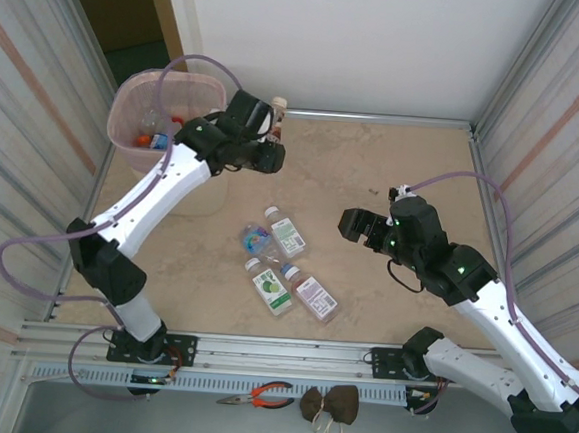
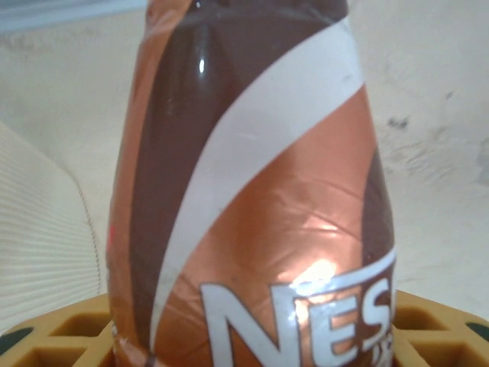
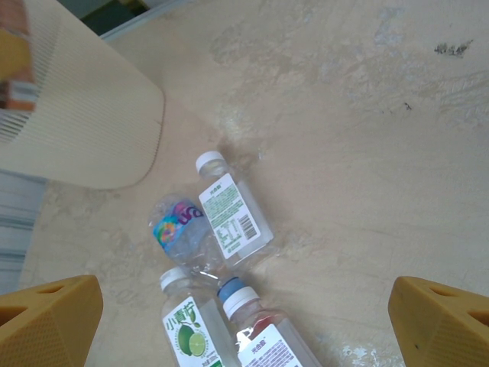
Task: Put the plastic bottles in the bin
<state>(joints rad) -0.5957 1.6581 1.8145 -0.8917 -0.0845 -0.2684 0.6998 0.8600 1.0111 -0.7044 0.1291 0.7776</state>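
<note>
Now left gripper [image 1: 272, 127] closing on brown-orange bottle [image 2: 252, 199] near bin [image 1: 128, 99]; right gripper [image 1: 357, 227] apart.

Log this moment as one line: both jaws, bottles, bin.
left jaws: closing on brown bottle beside bin | right jaws: open, empty, over table | four bottles lying on table | bin: some bottles inside

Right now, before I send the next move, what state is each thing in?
brown bottle: upright, capped, between the closing jaws of the left gripper beside the bin.
bin: upright, open-topped, with a few bottles inside.
right gripper: open, empty, above the table.
four table bottles: lying on their sides; the colourful-label one looks crumpled.
</note>
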